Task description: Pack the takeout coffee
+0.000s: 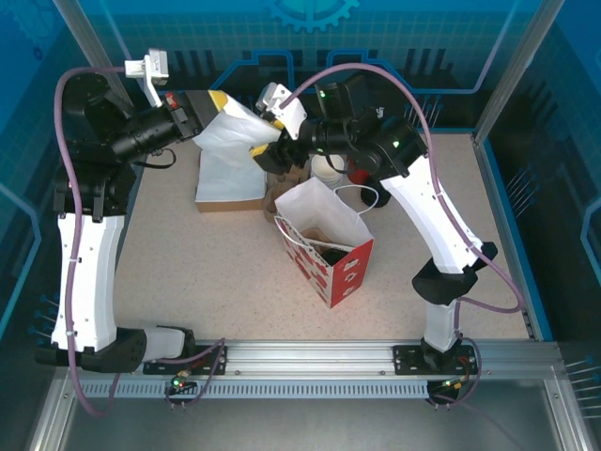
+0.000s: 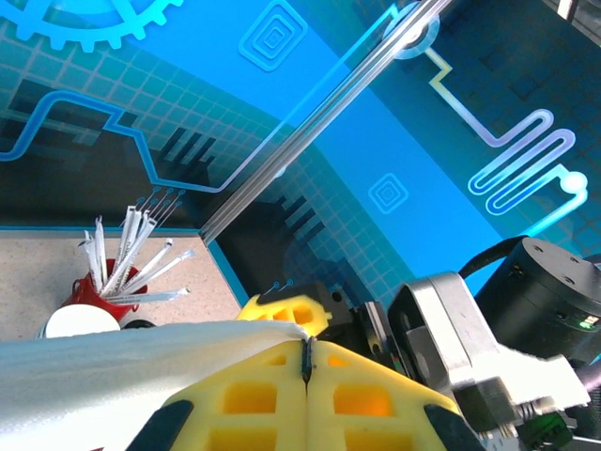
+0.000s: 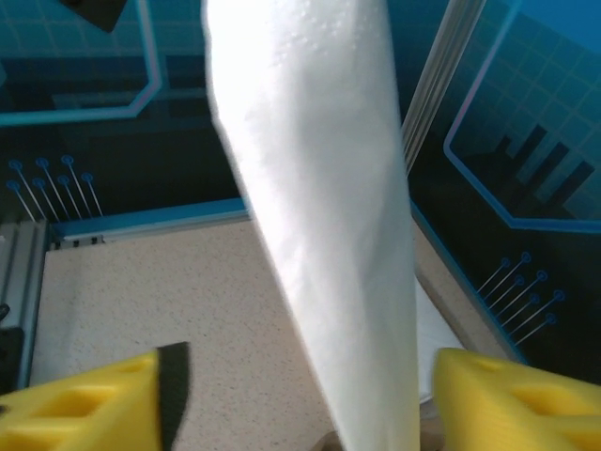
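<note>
Red straw cup (image 2: 94,287) half hidden behind white paper (image 2: 94,362), left fingers cropped at bottom edge

Speckled beige surface (image 1: 188,254), matte, with a thin raised blue edge (image 1: 512,246) on its right and far sides. A slotted aluminium rail (image 1: 310,355) runs along the near edge, with a grey metal ledge (image 1: 310,423) below it. The enclosure walls are blue panels (image 1: 441,38) printed with pale circuit-line tracery, grid squares and a gear outline (image 1: 310,11) at top centre. Silver aluminium posts (image 1: 516,66) rise at the far corners. Light is bright and even, shadows on the surface soft. Dark blocky shapes sit low on the panels.
</note>
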Tool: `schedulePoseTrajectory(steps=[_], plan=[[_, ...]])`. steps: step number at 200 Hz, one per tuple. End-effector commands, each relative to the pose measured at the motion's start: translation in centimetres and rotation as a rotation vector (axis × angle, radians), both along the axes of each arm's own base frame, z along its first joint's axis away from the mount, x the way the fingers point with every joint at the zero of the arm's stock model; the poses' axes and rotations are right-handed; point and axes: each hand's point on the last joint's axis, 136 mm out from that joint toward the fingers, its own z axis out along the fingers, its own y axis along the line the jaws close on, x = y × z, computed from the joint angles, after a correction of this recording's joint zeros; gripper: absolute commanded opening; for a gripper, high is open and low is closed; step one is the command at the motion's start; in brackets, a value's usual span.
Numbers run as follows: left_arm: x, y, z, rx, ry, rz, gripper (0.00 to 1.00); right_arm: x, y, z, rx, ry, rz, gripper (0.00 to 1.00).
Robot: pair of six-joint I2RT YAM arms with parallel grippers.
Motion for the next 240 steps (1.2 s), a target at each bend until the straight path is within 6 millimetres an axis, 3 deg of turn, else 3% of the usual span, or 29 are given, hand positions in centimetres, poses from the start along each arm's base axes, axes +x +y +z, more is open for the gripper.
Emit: schedulePoseTrajectory(steps=[1,39,46,63,100,127,180,240], plan=[[-2.4,-0.7,2.3,-0.045,-0.032,-0.061,0.0,0.0,0.4,1.5,0.041,-0.029,0.01,0.57],[-2.7,-0.6,2.4,-0.029,-0.042,-0.051,0.0,-0.5,-0.8,1.9,0.04,-0.009,-0.002,0.18],[-2.8,-0.5,2.4,-0.026,-0.046,-0.051,0.03,-0.8,-1.2,2.0,0.036,-0.005,-0.003,0.12],[-3.1,-0.5,2.6,-0.023,-0.064,-0.051,0.22,-1.7,-2.4,2.3,0.022,0.006,-0.015,0.0],[-4.5,-0.1,3.3,0.005,-0.145,-0.028,0.69,-4.0,-5.9,3.0,0.01,0.018,-0.078,0.0],[-5.5,0.6,3.3,0.039,-0.19,0.029,0.85,-5.8,-8.7,3.2,-0.005,0.02,-0.125,0.0],[-6.3,3.2,-0.2,0.119,-0.177,0.209,0.92,-7.8,-14.0,0.5,-0.122,0.085,-0.268,0.0],[-7.0,4.3,-4.6,0.175,-0.093,0.27,0.94,-8.1,-15.6,-4.6,-0.233,0.211,-0.348,0.0]])
